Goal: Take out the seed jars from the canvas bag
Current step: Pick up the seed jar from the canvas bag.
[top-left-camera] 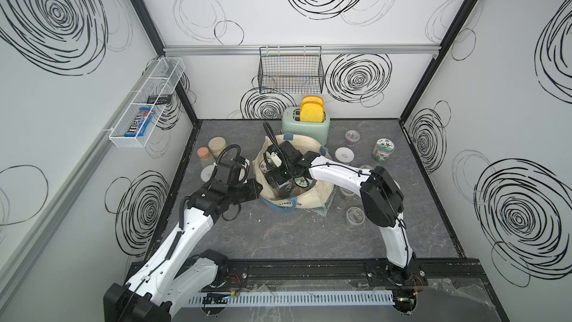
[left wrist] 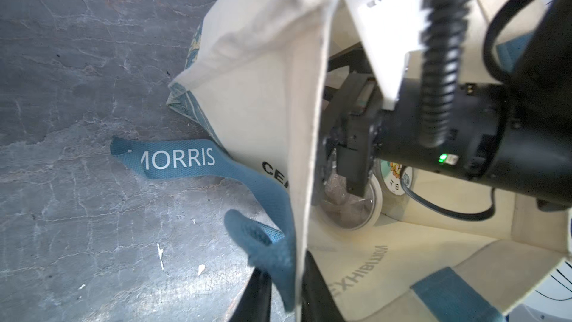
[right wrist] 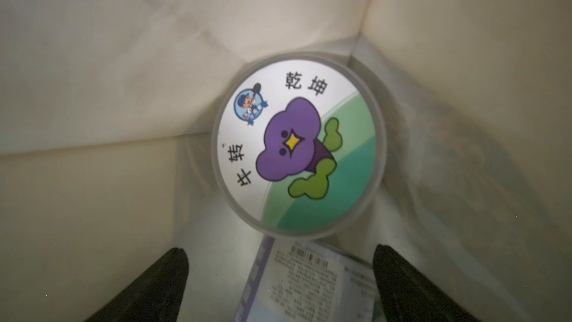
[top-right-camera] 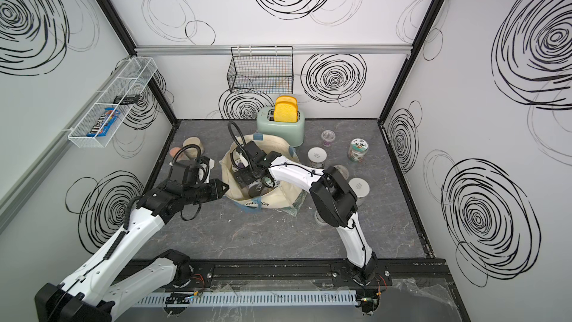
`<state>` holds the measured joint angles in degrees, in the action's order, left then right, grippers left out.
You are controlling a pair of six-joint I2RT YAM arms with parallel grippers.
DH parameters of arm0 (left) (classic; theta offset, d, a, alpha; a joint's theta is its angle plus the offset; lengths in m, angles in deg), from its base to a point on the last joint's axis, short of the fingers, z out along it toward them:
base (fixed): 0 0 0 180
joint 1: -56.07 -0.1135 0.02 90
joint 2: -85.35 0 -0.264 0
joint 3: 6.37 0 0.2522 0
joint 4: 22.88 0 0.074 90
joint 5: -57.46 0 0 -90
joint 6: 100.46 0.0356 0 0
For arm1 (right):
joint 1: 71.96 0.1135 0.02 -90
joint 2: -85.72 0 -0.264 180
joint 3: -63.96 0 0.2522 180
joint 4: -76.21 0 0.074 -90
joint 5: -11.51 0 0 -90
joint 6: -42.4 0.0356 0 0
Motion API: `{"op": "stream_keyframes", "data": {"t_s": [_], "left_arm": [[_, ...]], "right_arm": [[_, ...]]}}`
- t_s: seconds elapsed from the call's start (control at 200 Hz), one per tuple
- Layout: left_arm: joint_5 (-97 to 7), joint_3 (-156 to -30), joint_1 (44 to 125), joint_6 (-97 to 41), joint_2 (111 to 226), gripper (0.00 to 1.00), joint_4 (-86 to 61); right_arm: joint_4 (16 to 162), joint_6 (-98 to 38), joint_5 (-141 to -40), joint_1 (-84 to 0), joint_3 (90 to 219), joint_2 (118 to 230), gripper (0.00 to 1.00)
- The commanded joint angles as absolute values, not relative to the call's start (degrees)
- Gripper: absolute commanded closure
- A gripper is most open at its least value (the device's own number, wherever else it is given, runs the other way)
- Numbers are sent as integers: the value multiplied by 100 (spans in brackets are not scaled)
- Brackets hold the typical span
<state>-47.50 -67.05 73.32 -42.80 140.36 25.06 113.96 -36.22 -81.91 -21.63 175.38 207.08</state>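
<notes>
Canvas bag [top-left-camera: 312, 200] rim was pinched by left gripper [left wrist: 286, 286] | right gripper [right wrist: 280, 250] hung spread inside bag, purple-flower seed jar [right wrist: 298, 147] just beyond its fingertips, untouched | step: reaching for jar | next likely needed: straddle it, close, lift.

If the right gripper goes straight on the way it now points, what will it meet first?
The right gripper would probably meet the clear jar with a printed paper label, lying between its open jaws inside the cream canvas bag. The jar with the purple flower lid seems next; depth is unclear.
</notes>
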Motion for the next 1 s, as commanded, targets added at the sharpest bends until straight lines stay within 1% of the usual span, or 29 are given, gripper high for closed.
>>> {"op": "stream_keyframes", "data": {"t_s": [0.0,0.345,0.43,0.475,0.525,0.605,0.68,0.73,0.77,0.865,0.9,0.991], "left_arm": [[-4694,-6867,7338,-4193,14107,79,2530],[-4770,-6718,7371,-4219,14129,80,2412],[-4766,-6698,7383,-4219,14143,81,2384],[-4749,-6681,7390,-4212,14152,81,2369],[-4714,-6671,7379,-4194,14177,81,2366],[-4670,-6654,7363,-4162,14219,81,2329],[-4615,-6654,7347,-4140,14256,81,2293],[-4570,-6671,7324,-4116,14277,81,2288],[-4532,-6688,7307,-4093,14287,81,2279],[-4476,-6715,7208,-4039,14302,81,2275],[-4486,-6723,7155,-4021,14311,81,2257],[-4500,-6724,7063,-3983,14324,81,2244]], "right_arm": [[11109,-3727,-8168,-2116,17791,20881,3],[10557,-3814,-8066,-2118,18154,21728,3],[10657,-3821,-8054,-2125,18381,21888,3],[10795,-3813,-8044,-2124,18537,21922,0],[10909,-3824,-8051,-2125,18669,21885,5],[10944,-3844,-8059,-2116,18695,21650,16],[10931,-3854,-8126,-2116,18625,21347,25],[10932,-3847,-8160,-2116,18571,21137,27],[10943,-3853,-8203,-2120,18504,20957,30],[10859,-3814,-8324,-2117,18226,20448,32],[10781,-3786,-8395,-2121,18061,20220,35],[10455,-3781,-8573,-2129,17535,19604,36]]}}
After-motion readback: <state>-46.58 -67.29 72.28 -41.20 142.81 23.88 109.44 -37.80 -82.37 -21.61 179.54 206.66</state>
